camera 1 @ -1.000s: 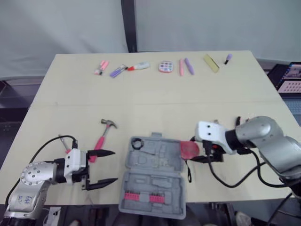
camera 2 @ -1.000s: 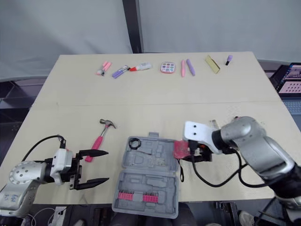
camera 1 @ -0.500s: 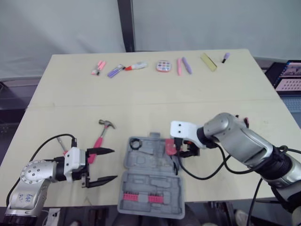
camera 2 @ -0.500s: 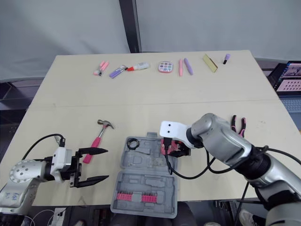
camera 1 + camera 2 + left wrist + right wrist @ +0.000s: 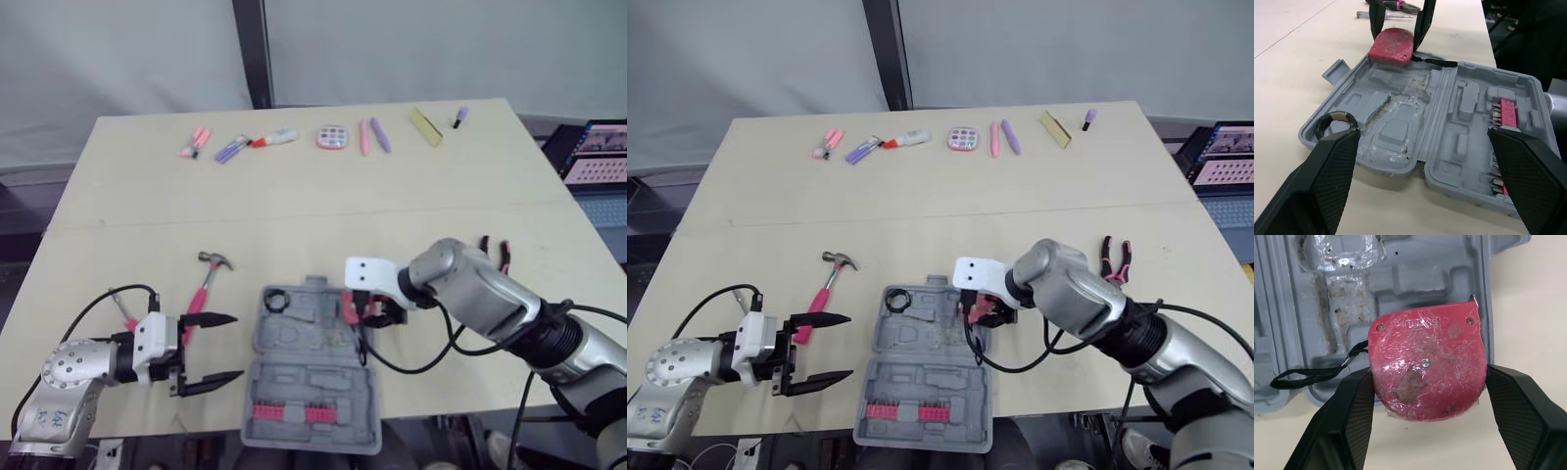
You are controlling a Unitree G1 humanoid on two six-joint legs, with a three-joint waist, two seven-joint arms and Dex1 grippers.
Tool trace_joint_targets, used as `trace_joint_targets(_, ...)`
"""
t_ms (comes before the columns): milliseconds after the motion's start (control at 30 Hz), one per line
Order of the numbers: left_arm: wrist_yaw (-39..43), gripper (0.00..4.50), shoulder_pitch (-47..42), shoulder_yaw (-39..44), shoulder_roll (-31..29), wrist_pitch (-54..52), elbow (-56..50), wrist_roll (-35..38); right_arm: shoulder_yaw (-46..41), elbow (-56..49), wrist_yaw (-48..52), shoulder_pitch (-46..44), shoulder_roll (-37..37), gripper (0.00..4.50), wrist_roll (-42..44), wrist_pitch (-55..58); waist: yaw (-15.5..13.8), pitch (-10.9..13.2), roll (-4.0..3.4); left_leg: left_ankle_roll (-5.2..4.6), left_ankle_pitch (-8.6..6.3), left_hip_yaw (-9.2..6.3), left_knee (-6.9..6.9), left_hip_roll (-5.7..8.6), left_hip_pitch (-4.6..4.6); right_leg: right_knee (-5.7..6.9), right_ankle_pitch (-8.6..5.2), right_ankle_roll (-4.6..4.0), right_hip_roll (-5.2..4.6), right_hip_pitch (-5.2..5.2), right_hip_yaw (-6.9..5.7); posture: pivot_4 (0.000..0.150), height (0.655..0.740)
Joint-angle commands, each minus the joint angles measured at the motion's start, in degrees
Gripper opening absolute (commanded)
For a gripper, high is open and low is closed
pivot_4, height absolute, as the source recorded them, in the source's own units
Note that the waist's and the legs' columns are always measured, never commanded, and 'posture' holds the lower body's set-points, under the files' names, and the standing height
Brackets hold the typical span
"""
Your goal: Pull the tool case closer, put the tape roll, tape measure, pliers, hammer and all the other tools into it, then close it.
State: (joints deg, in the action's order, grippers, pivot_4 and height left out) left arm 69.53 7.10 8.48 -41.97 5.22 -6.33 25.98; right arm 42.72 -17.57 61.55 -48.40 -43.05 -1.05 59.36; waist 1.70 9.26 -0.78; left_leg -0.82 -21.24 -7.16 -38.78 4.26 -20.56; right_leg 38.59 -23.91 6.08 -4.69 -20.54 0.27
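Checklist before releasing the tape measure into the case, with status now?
1. Lid: case open: ok.
2. Grip: right gripper shut on tape measure: ok.
3. Position: tape measure fully over the case: not ok, it overhangs the rim.
4. Contact: tape measure resting on the case: cannot tell.
5. Clearance: left gripper open, beside the case, apart from it: ok.
6. Drop spot: tape roll sits in another corner: ok.
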Motion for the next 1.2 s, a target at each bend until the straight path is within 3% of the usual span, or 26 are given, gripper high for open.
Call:
trace_joint_targets(33,-0.3,4.5,0.4,0.7,-0.2,1.0,-1.7,-0.2,1.0,-0.4,-0.6,-1.6,1.0,2.98,-1.7,-1.1,0.0,0.0,0.0,0.0,0.0,0.0,0.01,0.0,0.0,0.0,0.0,0.0,0.0,0.0,0.0,0.15,0.74)
trace_joint_targets(1000,-1.6,4.5,1.2,0.0,0.5,0.9,-3.0,-0.9,2.9,3.5,0.0,-2.5,4.3,2.98,-6.7,-4.8,0.0,0.0,0.0,0.02,-0.01,-0.01,0.0,0.0,0.0,0.04,0.0,0.0,0.0,-0.03,0.0,0.15,0.74)
trace_joint_targets(1100,-1.7,4.5,1.2,-0.1,0.5,0.8,-3.1,-1.0,2.6,3.3,0.2,-2.5,4.3,4.42,-6.9,-5.8,0.0,0.0,0.0,0.02,-0.01,-0.01,0.01,0.01,0.0,0.03,0.0,0.0,0.0,-0.03,0.0,0.15,0.74)
trace_joint_targets(1200,-1.7,4.5,1.4,0.0,0.6,0.9,-3.1,-1.0,2.0,1.9,0.7,-2.4,4.0,4.47,-6.6,-5.9,0.0,0.0,0.0,0.02,-0.01,-0.01,0.01,0.01,0.0,0.03,0.0,0.0,0.0,-0.03,0.0,0.15,0.74)
